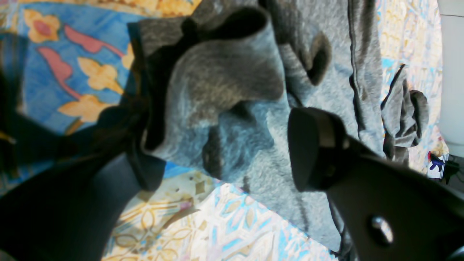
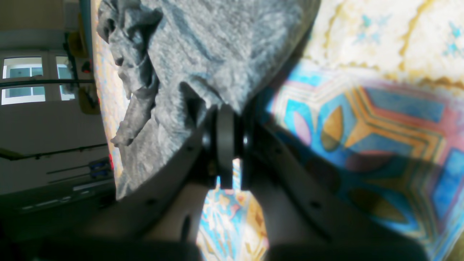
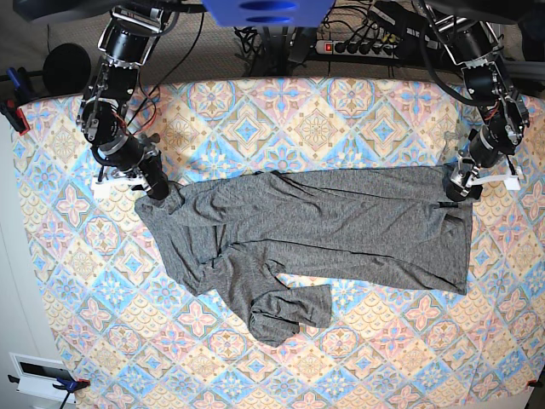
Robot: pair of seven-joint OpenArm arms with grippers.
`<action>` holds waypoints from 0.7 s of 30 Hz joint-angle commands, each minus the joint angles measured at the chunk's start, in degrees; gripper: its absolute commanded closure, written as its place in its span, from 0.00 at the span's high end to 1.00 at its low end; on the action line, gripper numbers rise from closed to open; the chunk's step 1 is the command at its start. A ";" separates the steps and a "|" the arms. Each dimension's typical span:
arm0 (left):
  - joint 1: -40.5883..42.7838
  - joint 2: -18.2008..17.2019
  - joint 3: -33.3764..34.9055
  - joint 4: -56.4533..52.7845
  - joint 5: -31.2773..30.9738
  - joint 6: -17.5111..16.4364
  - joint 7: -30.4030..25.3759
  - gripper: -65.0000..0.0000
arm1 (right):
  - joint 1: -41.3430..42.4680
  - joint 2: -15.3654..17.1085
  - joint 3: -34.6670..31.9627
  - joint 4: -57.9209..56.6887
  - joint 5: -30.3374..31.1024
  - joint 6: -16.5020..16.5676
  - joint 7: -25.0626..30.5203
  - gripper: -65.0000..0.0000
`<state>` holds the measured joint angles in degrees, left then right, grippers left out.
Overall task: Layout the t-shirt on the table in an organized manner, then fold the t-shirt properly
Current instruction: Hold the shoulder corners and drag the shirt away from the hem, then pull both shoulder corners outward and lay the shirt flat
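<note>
In your left wrist view, the t-shirt (image 1: 232,98) fills the centre and upper right of the frame as a bunched, rolled edge of grey knit, with the table (image 1: 224,224) showing patterned cloth at the upper left and along the bottom. The left gripper (image 1: 221,152) stands wide open: one dark finger (image 1: 315,145) sits at centre right over the fabric, the other (image 1: 108,181) at lower left against the shirt's dark edge, and the rumpled hem lies in the gap between them. Nothing is pinched.

In your right wrist view, the right gripper (image 2: 225,145) sits at the centre of the frame with its two pads drawn tight together. The t-shirt (image 2: 203,54) hangs across the upper left and its lower edge runs right into the closed tips, so you have the cloth clamped there. The table (image 2: 362,127) takes up the right half in blue, orange and cream.

In your base view, the t-shirt (image 3: 324,226) lies stretched across the middle of the table (image 3: 281,111), wide from left to right, with a sleeve folded and crumpled toward the lower centre. The right gripper (image 3: 159,189) is at centre left, down on the shirt's left corner. The left gripper (image 3: 455,183) is at centre right, at the shirt's upper right corner. From here you cannot tell how either one stands.
</note>
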<state>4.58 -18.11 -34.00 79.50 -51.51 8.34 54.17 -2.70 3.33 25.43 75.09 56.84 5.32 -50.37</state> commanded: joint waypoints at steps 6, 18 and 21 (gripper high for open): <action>0.12 -0.48 -0.16 0.19 0.38 -4.51 1.52 0.23 | -0.69 -1.71 -1.30 -2.17 0.26 -0.88 -0.75 0.00; 1.27 -1.98 -0.24 -5.09 0.21 -4.69 1.70 0.00 | -0.86 -1.53 -1.30 3.90 0.26 -0.79 -1.10 0.00; 2.59 -1.98 -0.24 -4.38 0.03 -4.78 1.70 0.00 | -2.71 -1.44 -1.21 7.15 0.26 -0.79 -1.37 0.00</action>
<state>6.76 -19.20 -34.11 74.67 -53.95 2.31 55.11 -5.32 1.87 24.38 81.65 55.55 4.43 -50.94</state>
